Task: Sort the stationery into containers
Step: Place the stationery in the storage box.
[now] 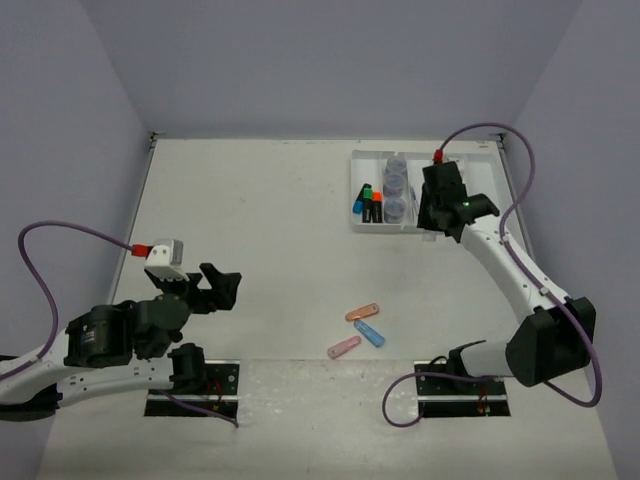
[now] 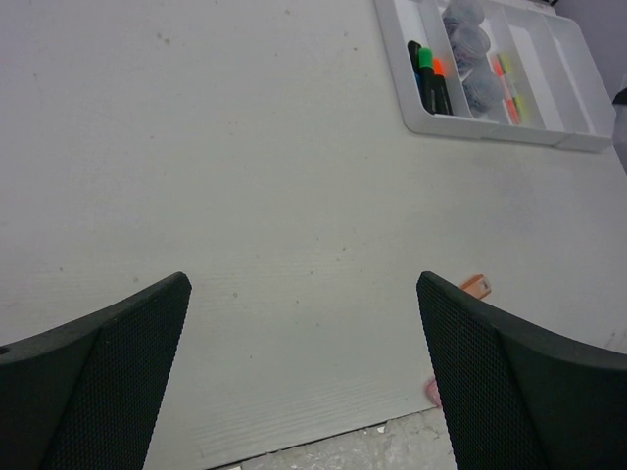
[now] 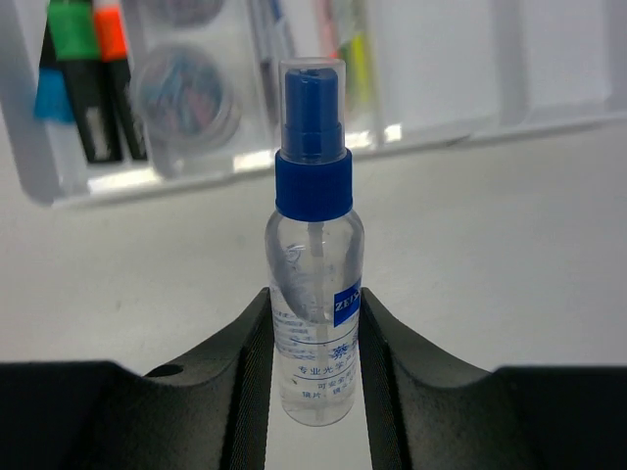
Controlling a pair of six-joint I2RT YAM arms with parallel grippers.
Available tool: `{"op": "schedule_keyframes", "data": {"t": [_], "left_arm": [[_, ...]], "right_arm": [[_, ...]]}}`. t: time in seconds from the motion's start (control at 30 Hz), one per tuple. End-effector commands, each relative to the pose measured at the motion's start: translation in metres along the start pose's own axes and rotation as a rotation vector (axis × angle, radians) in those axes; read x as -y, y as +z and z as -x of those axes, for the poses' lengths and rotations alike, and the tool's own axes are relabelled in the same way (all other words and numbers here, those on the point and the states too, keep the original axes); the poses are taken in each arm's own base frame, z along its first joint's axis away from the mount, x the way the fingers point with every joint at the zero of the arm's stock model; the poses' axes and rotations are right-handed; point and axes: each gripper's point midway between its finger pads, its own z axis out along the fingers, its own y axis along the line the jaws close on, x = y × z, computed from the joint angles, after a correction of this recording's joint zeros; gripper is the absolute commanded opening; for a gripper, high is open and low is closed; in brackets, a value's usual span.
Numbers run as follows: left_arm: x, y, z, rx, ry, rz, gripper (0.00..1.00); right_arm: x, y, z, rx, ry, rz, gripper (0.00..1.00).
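My right gripper (image 3: 313, 328) is shut on a small clear bottle with a blue cap (image 3: 313, 264), held just before the near rim of the white divided tray (image 3: 441, 127). In the top view this gripper (image 1: 434, 222) sits at the tray's (image 1: 356, 222) near right side and hides the bottle. The tray holds highlighters (image 1: 367, 203), three round jars (image 1: 397, 185) and thin pens (image 3: 343, 49). Orange (image 1: 363, 312), blue (image 1: 370, 333) and pink (image 1: 344, 347) capsule pieces lie on the table. My left gripper (image 1: 222, 290) is open and empty, left of them.
The left wrist view shows the orange capsule (image 2: 476, 286) and a bit of the pink one (image 2: 432, 392) beside my right finger, with the tray (image 2: 490, 130) far off. The table's near edge runs just below the capsules. Purple walls enclose the table.
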Motion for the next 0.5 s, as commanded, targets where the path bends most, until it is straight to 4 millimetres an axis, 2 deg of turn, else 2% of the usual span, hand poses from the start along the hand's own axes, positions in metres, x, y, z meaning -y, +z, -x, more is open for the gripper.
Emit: {"op": "schedule_keyframes", "data": {"t": [0.0,0.03,0.07,0.1,0.2,0.23,0.27,0.3,0.37,0.4,0.47], "left_arm": [[0.004,-0.004,0.011,0.036,-0.046,-0.05,1.0],[0.005,-0.005,0.011,0.036,-0.044,-0.058,1.0],[0.005,-0.005,0.011,0.035,-0.04,-0.061,1.0],[0.007,-0.005,0.011,0.032,-0.04,-0.074,1.0],[0.01,-0.007,0.011,0.034,-0.039,-0.103,1.0],[0.01,-0.008,0.013,0.039,-0.043,-0.111,1.0],[0.012,-0.009,0.013,0.041,-0.048,-0.133,1.0],[0.014,-0.01,0.015,0.047,-0.056,-0.145,1.0],[0.015,-0.01,0.015,0.049,-0.051,-0.157,1.0],[0.015,-0.01,0.015,0.05,-0.053,-0.159,1.0],[0.016,-0.01,0.014,0.048,-0.047,-0.162,1.0]], "right_arm": [[0.056,0.011,0.093,0.226,-0.056,-0.192,0.0],[0.071,0.012,0.111,0.251,-0.051,-0.252,0.0],[0.074,0.019,0.12,0.242,-0.069,-0.271,0.0],[0.097,0.033,0.132,0.213,-0.069,-0.348,0.0],[0.127,0.061,0.148,0.157,-0.12,-0.466,0.0],[0.132,0.062,0.149,0.151,-0.134,-0.49,0.0],[0.143,0.081,0.155,0.125,-0.134,-0.513,0.0],[0.145,0.091,0.157,0.111,-0.144,-0.515,0.0],[0.173,0.098,0.165,0.085,-0.16,-0.607,0.0],[0.182,0.11,0.161,0.055,-0.167,-0.633,0.0],[0.192,0.119,0.163,0.037,-0.178,-0.652,0.0]]}}
